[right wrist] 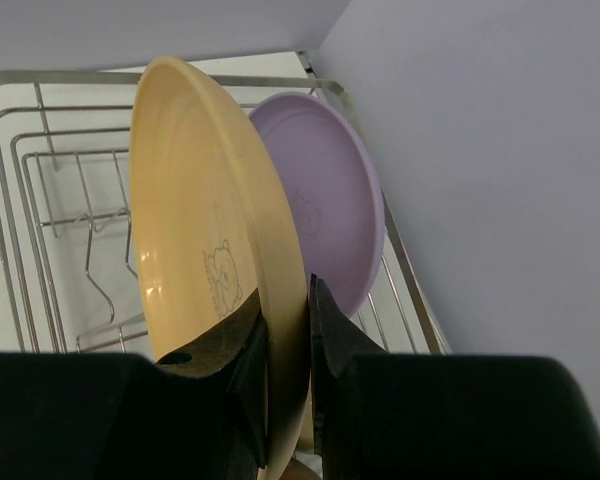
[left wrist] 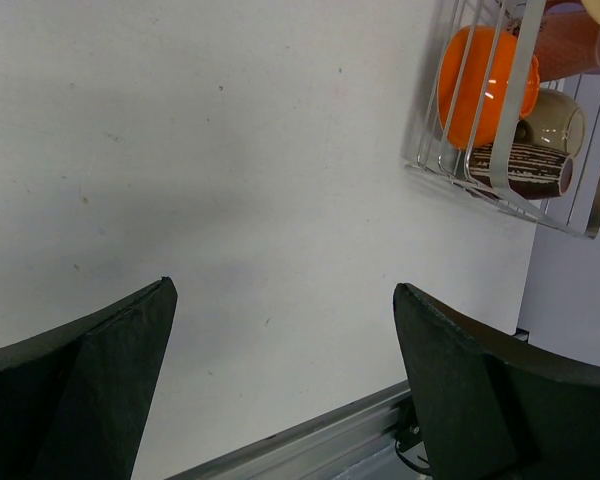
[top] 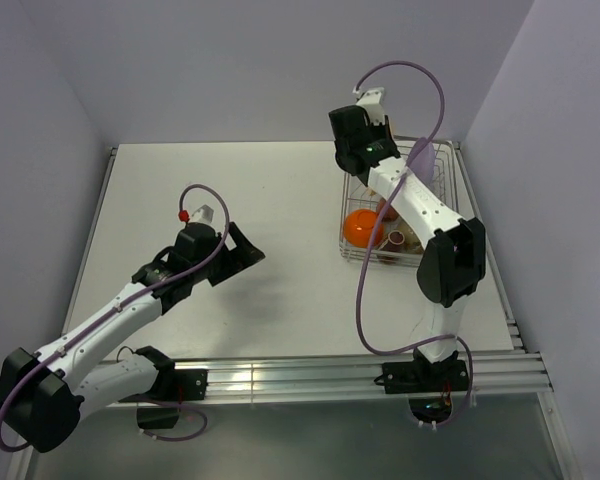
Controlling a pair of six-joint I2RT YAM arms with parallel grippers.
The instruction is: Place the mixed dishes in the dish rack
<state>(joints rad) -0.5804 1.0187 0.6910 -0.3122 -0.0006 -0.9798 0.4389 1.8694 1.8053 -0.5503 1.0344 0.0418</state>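
Yellow plate (right wrist: pixel 195 230): rim pinched by right end effector (right wrist: pixel 286 305), upright beside lilac plate (right wrist: pixel 330 200). Unseated release could topple it. Left end effector (left wrist: pixel 282 290) released.

Yellow plate (right wrist: pixel 200 230) upright beside lilac plate (right wrist: pixel 335 200), orange bowl (left wrist: pixel 485 85) in wire rack (left wrist: pixel 513 100)

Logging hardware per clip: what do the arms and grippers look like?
Left arm and right arm: white links, black joint housings, a looping purple cable on each. Left gripper and right gripper have broad matte-black fingers. A red fitting tops the left wrist.
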